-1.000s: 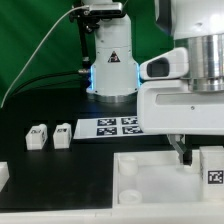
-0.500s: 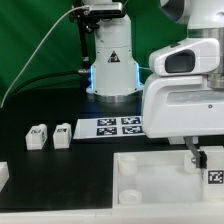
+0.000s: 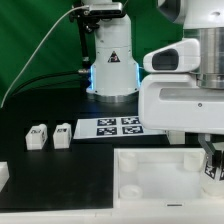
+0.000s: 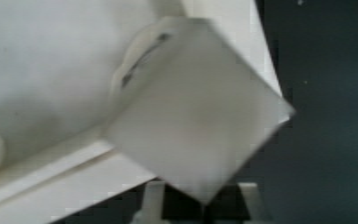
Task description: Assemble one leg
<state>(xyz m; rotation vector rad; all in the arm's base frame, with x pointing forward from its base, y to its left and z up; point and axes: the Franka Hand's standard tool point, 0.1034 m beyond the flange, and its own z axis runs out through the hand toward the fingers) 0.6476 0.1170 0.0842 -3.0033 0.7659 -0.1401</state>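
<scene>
A leg, a small white block with a tag, stands on the right part of the large white panel, at the exterior view's right edge. My gripper is down over it, partly hiding it. In the wrist view the leg fills the middle as a white diamond. Its near corner reaches between the two fingers of my gripper, which are nearly closed and closing on it. Two more legs stand on the black table at the exterior view's left.
The marker board lies behind the panel, in front of the robot base. A white part shows at the exterior view's left edge. The panel's rim runs beside the leg in the wrist view.
My gripper has barely moved and still sits over the leg at the right edge. The other legs have not moved.
</scene>
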